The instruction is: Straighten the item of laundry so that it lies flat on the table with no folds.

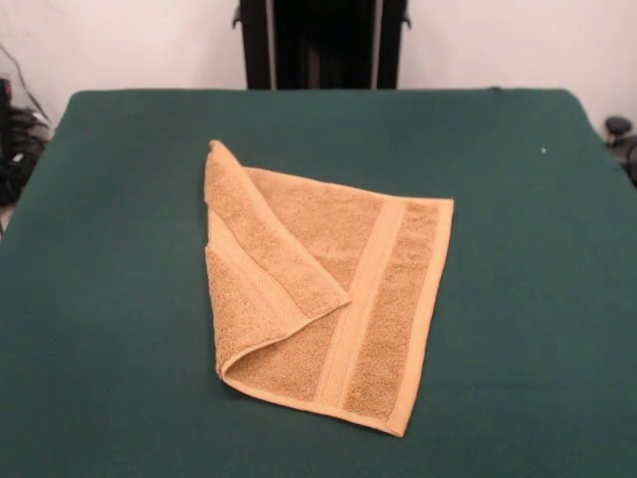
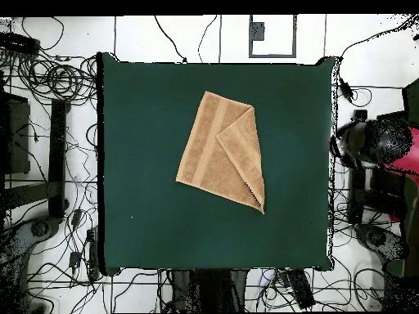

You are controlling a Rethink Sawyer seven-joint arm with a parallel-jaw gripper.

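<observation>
The golden-tan towel [image 1: 383, 299] lies near the middle of the dark green table [image 1: 109, 279]. One side is folded diagonally over the rest, and the folded flap [image 1: 269, 259] covers the towel's left part in the front view. A paler woven band runs along the right side. In the overhead view the towel [image 2: 209, 155] has its flap on the right. No tag shows. The red and black arm [image 2: 385, 143] is drawn back beyond the table's right edge in the overhead view. Its black end, the gripper [image 2: 345, 147], is clear of the towel.
A black stand [image 1: 320, 45] stands at the table's far side in the front view. Cables and stands lie on the floor around the table [image 2: 139, 204] in the overhead view. Green cloth surrounds the towel on all sides.
</observation>
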